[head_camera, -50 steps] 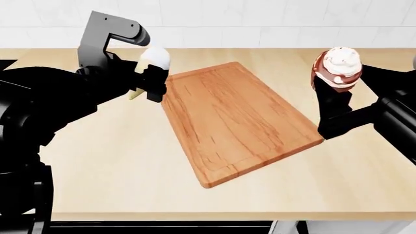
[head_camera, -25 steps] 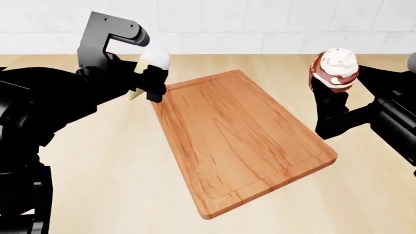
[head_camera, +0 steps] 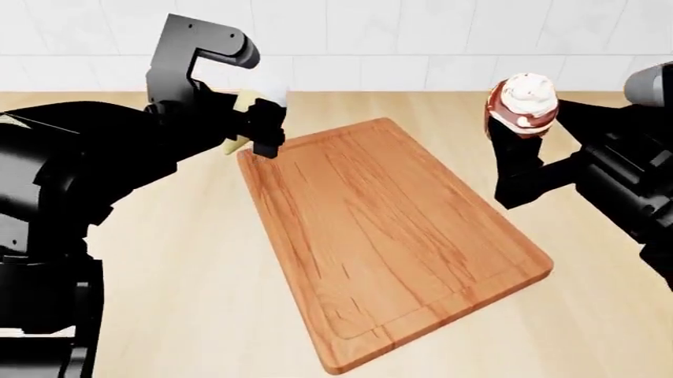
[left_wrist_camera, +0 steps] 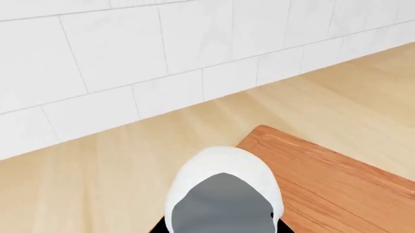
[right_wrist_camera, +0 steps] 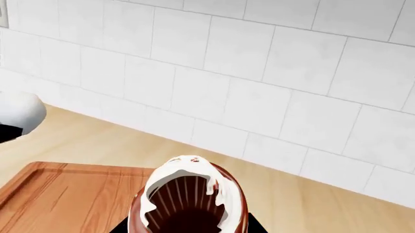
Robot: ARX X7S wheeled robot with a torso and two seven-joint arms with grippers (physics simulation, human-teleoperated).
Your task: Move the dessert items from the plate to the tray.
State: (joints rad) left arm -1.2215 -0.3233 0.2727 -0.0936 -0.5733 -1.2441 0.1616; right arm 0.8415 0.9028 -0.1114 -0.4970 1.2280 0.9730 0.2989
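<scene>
My left gripper [head_camera: 263,126] is shut on the pale yellow ice-cream cone [head_camera: 244,101] with its white scoop [left_wrist_camera: 224,191], held just above the far left corner of the reddish-brown tray [head_camera: 384,232]. My right gripper [head_camera: 518,153] is shut on the red-brown-wrapped cupcake [head_camera: 522,106] with white, chocolate-swirled frosting, held in the air just past the tray's far right edge. The cupcake [right_wrist_camera: 188,201] fills the lower part of the right wrist view. The tray [left_wrist_camera: 337,179] shows to the right of the scoop in the left wrist view and to the left of the cupcake in the right wrist view [right_wrist_camera: 58,194]. The plate is out of view.
The tray lies slantwise on a light wooden counter [head_camera: 158,315]. A white tiled wall [head_camera: 421,39] runs along the counter's far edge. My black arms fill the left and right sides of the head view.
The head view has shifted, so the tray sits lower and larger. My left gripper with the cone has moved right to the tray's far left corner. My right gripper with the cupcake has moved slightly left.
</scene>
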